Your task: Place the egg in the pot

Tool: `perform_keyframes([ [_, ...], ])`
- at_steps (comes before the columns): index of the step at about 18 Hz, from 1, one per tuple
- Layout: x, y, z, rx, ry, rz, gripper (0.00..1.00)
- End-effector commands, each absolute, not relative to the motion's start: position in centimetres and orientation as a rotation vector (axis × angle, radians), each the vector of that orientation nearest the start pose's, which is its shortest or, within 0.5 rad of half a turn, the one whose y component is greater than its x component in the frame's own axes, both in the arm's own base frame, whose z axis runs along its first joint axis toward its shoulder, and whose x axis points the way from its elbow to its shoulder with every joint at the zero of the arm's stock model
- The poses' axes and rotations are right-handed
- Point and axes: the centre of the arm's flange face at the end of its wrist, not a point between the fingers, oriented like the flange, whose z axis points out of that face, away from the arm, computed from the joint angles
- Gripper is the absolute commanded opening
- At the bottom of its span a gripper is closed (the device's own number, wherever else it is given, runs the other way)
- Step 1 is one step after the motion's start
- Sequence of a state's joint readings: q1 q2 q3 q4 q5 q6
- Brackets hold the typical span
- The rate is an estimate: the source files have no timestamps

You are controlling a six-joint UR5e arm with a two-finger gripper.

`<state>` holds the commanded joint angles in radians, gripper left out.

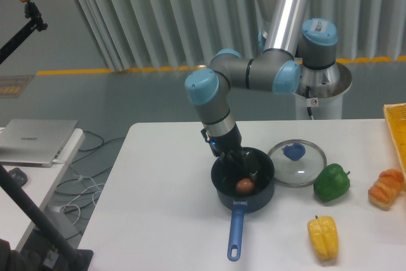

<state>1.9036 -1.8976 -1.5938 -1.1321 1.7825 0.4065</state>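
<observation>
The small brown-orange egg (245,186) lies inside the dark navy pot (223,196), near its front wall. The pot sits mid-table, its light-blue handle (236,231) pointing toward the front edge. My gripper (244,164) hangs just above the pot's back half, over and slightly behind the egg. Its fingers stand apart with nothing between them. The egg rests free on the pot's floor, apart from the fingers.
A glass lid with a blue knob (296,155) lies right of the pot. Further right are a green pepper (331,183), a yellow pepper (323,237) and a lumpy orange bread-like item (385,188). A laptop (35,141) sits on a side stand at left.
</observation>
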Motion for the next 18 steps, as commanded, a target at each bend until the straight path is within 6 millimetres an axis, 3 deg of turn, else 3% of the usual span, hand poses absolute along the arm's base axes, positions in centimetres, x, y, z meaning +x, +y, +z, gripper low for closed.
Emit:
perform_keyframes([
  [3, -10.3, 61.4, 34.5, -3.113, 0.109, 0.364, 1.00],
  [5, -11.3, 60.8, 35.9, -3.094, 0.100, 0.373, 1.00],
  [10, -14.8, 59.7, 36.7, -3.094, 0.077, 0.377, 1.00],
  [18, -20.5, 55.6, 39.8, -3.142, 0.038, 0.339, 1.00],
])
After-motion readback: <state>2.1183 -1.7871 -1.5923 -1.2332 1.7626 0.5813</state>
